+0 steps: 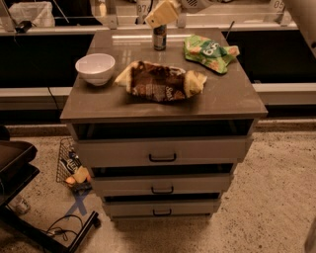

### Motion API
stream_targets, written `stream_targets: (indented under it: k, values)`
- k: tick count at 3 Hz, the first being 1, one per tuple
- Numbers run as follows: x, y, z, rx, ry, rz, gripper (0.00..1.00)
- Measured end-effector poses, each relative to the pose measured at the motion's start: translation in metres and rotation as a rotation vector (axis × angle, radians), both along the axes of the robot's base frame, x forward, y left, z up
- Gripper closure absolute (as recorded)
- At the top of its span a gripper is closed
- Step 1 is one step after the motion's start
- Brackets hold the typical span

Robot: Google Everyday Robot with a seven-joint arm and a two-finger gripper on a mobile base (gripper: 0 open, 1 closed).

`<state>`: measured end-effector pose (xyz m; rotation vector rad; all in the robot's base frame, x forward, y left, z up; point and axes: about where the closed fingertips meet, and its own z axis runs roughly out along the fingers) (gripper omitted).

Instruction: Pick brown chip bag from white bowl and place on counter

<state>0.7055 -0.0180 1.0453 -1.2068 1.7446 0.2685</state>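
Note:
The brown chip bag [160, 81] lies flat on the counter [224, 96], crinkled, with pale yellow ends to left and right. Its left end nearly touches the white bowl [95, 68], which stands empty at the counter's left side. My gripper [161, 13] hangs above the counter's far edge, over a dark can, well clear of the bag and holding nothing that I can see.
A dark can [159, 37] stands at the back middle of the counter. A green chip bag [209, 52] lies at the back right. Three black-handled drawers [163, 157] are below. A wire basket [73, 167] and a black chair base [29, 217] are on the floor at left.

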Motion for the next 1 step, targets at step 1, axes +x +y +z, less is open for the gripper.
stream_targets:
  k: [1]
  values:
    - [0.0001, 0.0022, -0.0013, 0.0, 0.002, 0.003, 0.0]
